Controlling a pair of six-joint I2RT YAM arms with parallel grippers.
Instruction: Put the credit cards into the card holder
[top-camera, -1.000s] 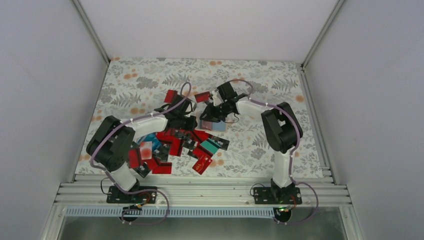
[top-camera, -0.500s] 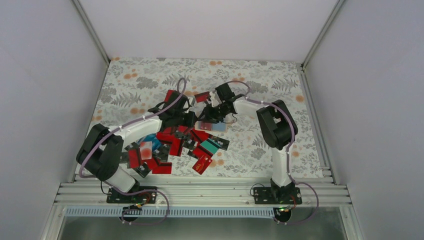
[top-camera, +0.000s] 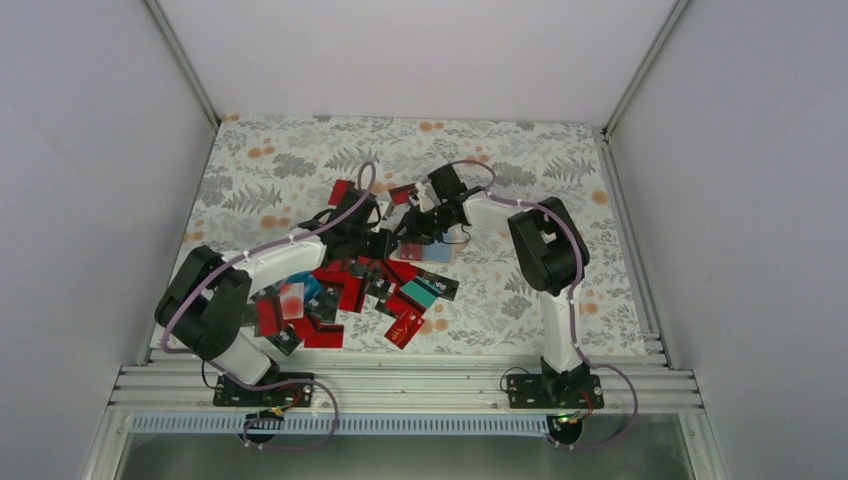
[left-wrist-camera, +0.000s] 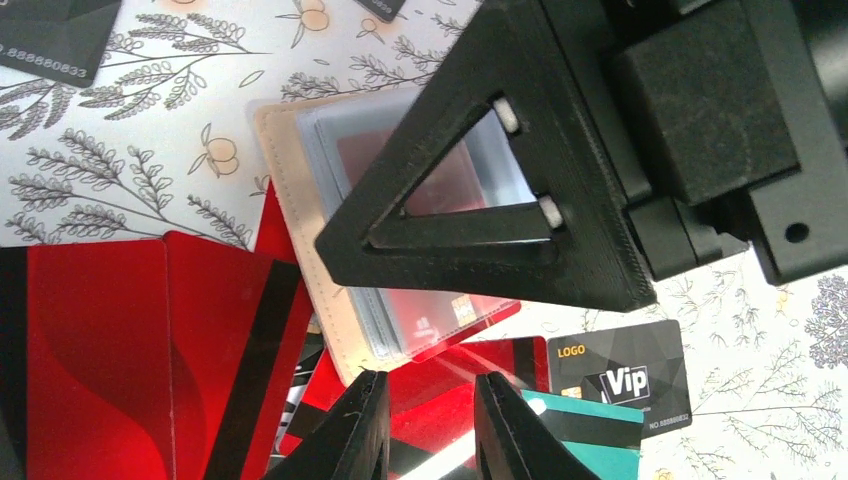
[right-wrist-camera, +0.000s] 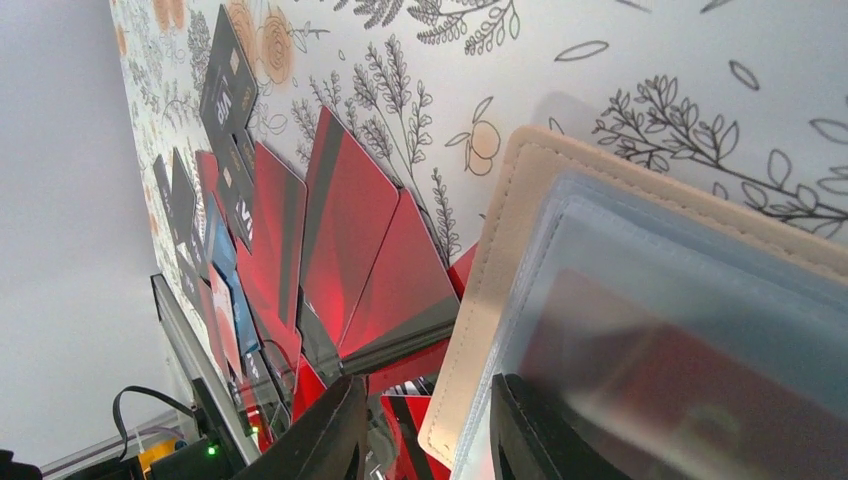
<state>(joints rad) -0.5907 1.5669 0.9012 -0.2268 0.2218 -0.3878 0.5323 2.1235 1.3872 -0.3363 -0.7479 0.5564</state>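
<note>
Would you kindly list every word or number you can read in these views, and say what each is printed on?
"LOGO": orange print on the black card.
"Vip": white print on the same card.
Number line under "Vip": too small to read.
Digits on the corner black card: mostly eights, partly cut off.
Top view: "VIP" on a red card and some black cards, other print too small.

Left arm and right arm: same build, white link tubes, fat matte-black joint housings. A lilac-grey cable runs outside each arm, pinned by small white clips, with slack loops near the wrist. Black base plates, dark leads trailing off them. Left gripper and right gripper: black fingers with finely ridged gripping edges. Right finger seen side-on: hollow triangle frame, two white stubs inside, one round hole in the block behind.
</note>
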